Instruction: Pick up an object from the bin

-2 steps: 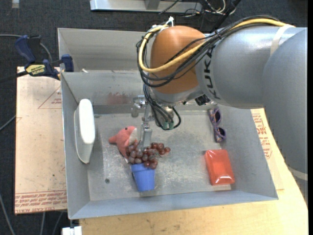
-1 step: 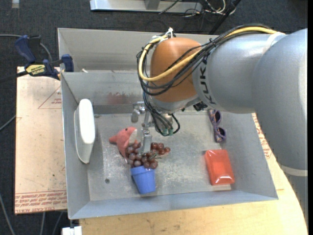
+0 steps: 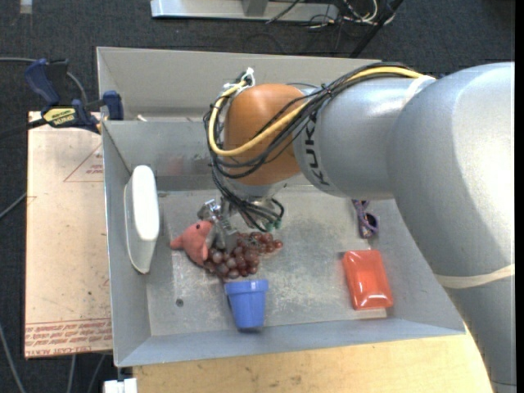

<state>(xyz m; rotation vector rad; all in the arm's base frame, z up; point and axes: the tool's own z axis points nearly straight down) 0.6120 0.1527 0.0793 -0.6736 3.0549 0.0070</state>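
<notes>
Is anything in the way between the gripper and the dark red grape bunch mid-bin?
Nothing visible does. The gripper is down right at the dark red grape bunch. The pink toy lies against the bunch's left side and the blue cup just below it in the view, both beside rather than between.

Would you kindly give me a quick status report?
Gripper low at the dark grape bunch, mid-bin. Pink toy against it on the view's left, blue cup close by. Grasp not confirmed.
</notes>
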